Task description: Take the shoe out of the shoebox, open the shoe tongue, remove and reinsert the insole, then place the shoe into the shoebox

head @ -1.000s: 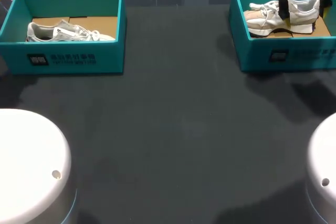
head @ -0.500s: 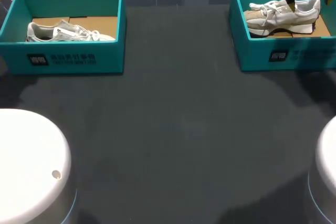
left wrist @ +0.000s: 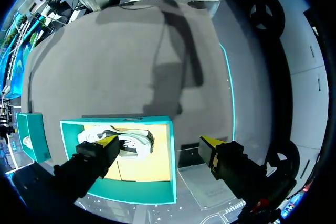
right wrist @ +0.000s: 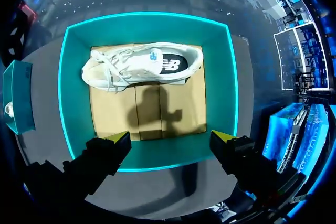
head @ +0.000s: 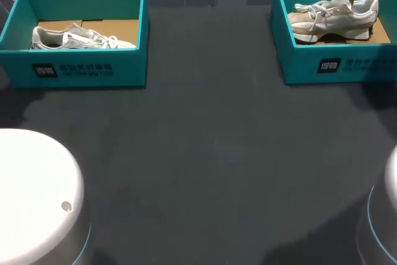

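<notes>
Shoe (right wrist: 142, 65) spotted in right box (right wrist: 147, 24), tucked toward box wall farthest from fingers. Long axis laid across box, parallel to finger line. Right gripper (right wrist: 170, 137) held above box's near wall, jaws wide, nothing gripped; shoe ahead, not between. Left gripper (left wrist: 158, 141) also wide, over other box (left wrist: 121, 190). Right arm judged nearer.

The head view's edge cuts off the right box (head: 304, 69). The left gripper (left wrist: 159, 141) hides part of a shoe (left wrist: 134, 141).
</notes>
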